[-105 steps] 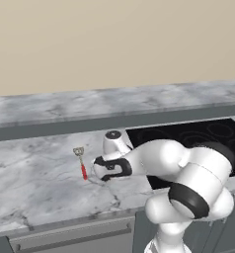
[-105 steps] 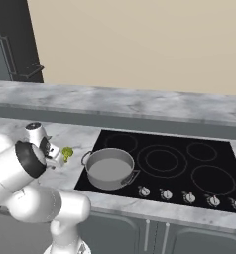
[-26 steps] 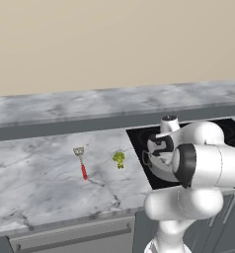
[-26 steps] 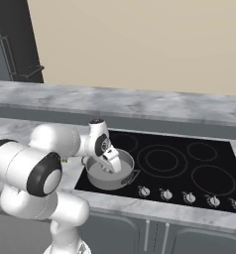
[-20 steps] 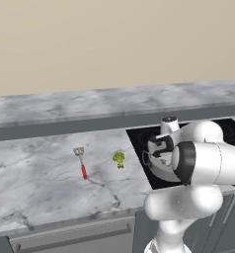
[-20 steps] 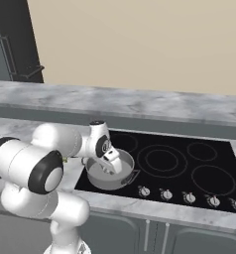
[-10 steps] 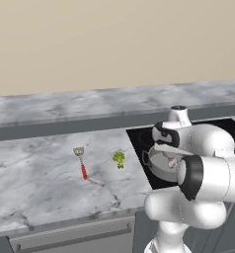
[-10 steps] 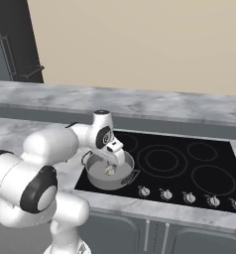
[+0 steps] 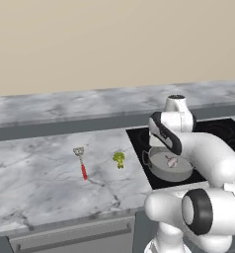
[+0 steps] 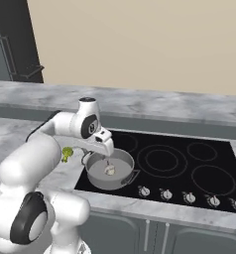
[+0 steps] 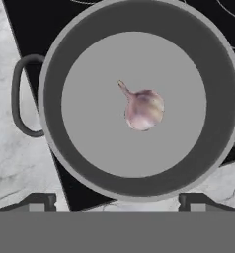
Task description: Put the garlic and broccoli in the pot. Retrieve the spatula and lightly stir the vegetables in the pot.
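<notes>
Garlic (image 11: 143, 108) lying in pot (image 11: 139, 183), gripper (image 11: 117, 200) above it, fingers spread apart, empty

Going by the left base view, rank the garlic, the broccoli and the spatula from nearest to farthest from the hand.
1. Pale pinkish garlic bulb, inside the grey metal pot, right under the hand.
2. Yellow-green broccoli floret, on the marble counter left of the pot.
3. Red-handled spatula, farther left on the counter.
</notes>
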Controlling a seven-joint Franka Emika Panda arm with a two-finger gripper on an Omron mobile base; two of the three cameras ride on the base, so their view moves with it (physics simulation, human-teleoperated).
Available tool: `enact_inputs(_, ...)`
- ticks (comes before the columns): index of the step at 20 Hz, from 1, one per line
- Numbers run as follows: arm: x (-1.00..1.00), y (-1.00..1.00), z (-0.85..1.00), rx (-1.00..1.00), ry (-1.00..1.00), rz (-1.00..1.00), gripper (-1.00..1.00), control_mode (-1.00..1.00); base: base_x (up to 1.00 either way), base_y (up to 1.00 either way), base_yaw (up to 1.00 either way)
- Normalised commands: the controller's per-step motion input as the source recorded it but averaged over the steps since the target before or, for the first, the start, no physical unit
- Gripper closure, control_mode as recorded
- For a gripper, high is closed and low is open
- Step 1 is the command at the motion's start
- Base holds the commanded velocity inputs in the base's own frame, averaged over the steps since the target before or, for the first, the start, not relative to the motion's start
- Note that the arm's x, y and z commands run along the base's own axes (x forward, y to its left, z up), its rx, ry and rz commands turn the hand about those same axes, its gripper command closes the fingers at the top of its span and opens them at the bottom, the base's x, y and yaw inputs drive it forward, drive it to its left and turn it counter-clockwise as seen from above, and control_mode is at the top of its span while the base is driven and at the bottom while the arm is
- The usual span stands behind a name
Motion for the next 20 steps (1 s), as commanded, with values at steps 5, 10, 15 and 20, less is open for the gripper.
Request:
enact_inputs(5, -0.02, 0.81, 0.18, -0.03, -0.06, 0.14, -1.00, -1.00, 0.00, 0.00, 0.00)
enact_inputs(10, 0.28, 0.72, 0.04, -0.01, -0.02, 0.01, -1.00, -1.00, 0.00, 0.00, 0.00)
enact_inputs(15, 0.39, 0.73, -0.12, 0.00, 0.00, 0.00, -1.00, -1.00, 0.00, 0.00, 0.00)
enact_inputs(20, 0.56, 0.65, -0.30, -0.04, 0.00, 0.00, -1.00, -1.00, 0.00, 0.00, 0.00)
